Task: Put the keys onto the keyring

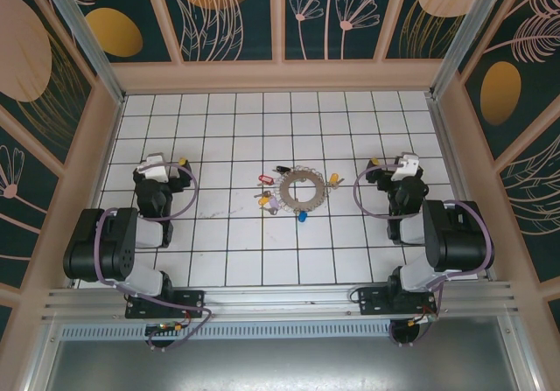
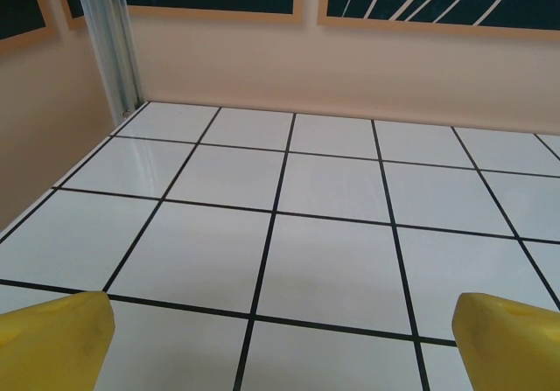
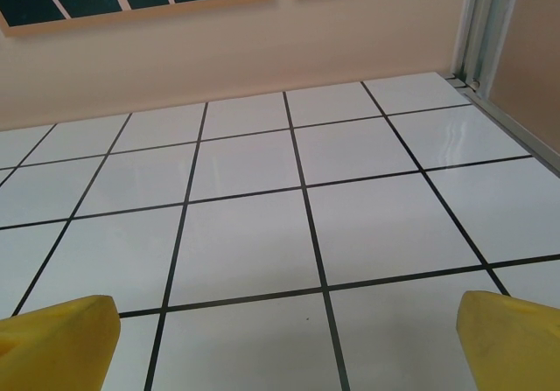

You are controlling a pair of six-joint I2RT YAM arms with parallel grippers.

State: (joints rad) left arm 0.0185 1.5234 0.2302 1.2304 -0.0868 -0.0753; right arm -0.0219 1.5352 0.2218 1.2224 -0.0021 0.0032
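Listing, left to right: left gripper [image 1: 178, 162], jaws spread fully apart, holding nothing; yellow fingertips [image 2: 54, 338] hovering over bare tile and aimed at the far wall; parked well left of the work, probably as a neutral ready pose.

Centre: keys [image 1: 265, 200], loose on the tiles, none threaded yet. Red key [image 1: 263, 178] and dark-headed key [image 1: 282, 170] near the upper-left rim of the keyring [image 1: 283, 192]; yellow key and purple key [image 1: 268, 204] at lower left; blue key [image 1: 302, 217] just below; yellow key [image 1: 333, 179] just to the right. Keyring lying flat, midway between both arms, seemingly set there for equal reach from either side.

Then right gripper [image 1: 381, 164], likewise gaping and empty, fingertips [image 3: 507, 338] above bare tile, well right of the ring.

Judged stage: not begun, first pick pending.

Surface: table [image 1: 227, 129] of glossy white tiles with black grout, faintly reflective.

Room: pale peach low walls [image 2: 350, 67], aluminium corner posts [image 2: 109, 41], dark teal panels [image 1: 236, 24] with floral and orange oval motifs.
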